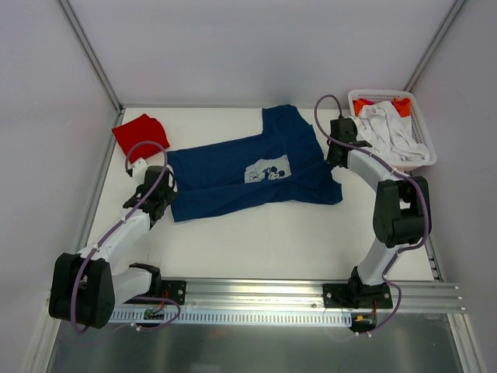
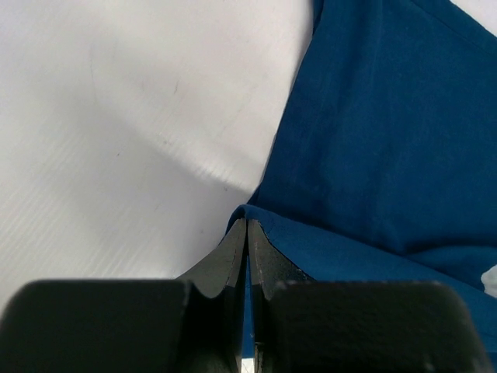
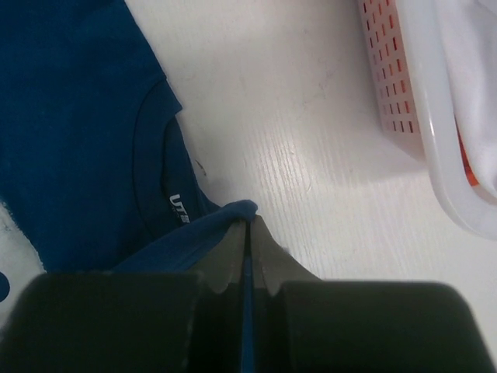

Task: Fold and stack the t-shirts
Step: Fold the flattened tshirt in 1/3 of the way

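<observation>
White tabletop (image 1: 256, 233) carries the navy t-shirt (image 1: 225, 175) spread across its middle, pale print (image 1: 268, 169) up, between my two arms. The overhead view shows the red t-shirt (image 1: 141, 134) bunched at the far left corner and the basket (image 1: 380, 92) of white cloth (image 1: 392, 132) far right. Only my wrist views show the grips. My left gripper (image 2: 246, 233) is pinched tight on the navy shirt's left edge. My right gripper (image 3: 248, 229) is clamped on a raised fold just beside the collar (image 3: 151, 155).
</observation>
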Controlling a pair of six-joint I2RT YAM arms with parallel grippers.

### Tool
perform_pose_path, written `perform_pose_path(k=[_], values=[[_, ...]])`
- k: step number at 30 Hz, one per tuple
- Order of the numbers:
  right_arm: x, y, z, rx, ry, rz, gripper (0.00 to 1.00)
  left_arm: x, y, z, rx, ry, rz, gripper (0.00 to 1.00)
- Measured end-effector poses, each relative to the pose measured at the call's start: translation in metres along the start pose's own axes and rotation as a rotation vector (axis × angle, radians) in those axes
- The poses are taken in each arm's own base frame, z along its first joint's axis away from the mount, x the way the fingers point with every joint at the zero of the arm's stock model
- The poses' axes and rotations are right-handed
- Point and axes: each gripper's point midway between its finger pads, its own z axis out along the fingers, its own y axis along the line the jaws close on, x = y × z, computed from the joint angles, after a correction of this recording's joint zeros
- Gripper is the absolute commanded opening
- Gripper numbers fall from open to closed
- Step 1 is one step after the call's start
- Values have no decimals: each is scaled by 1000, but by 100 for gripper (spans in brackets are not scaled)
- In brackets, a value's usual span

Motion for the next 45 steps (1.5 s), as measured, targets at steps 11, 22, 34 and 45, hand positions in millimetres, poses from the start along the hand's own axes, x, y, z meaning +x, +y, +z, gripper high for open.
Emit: perform_pose_path(k=[11, 22, 34, 45], values=[[-9, 9, 16, -7, 0, -2, 0, -8, -13, 23, -4, 5, 28, 0], [-15, 17, 29, -12, 9, -11, 8, -16, -16, 39, -10, 8, 31, 26], [-16, 15, 27, -6, 22, -36, 64, -24, -23, 46, 3, 7, 45, 99], [-35, 23, -37, -66, -68, -35, 64, -43, -48, 12, 154, -28, 9, 99]])
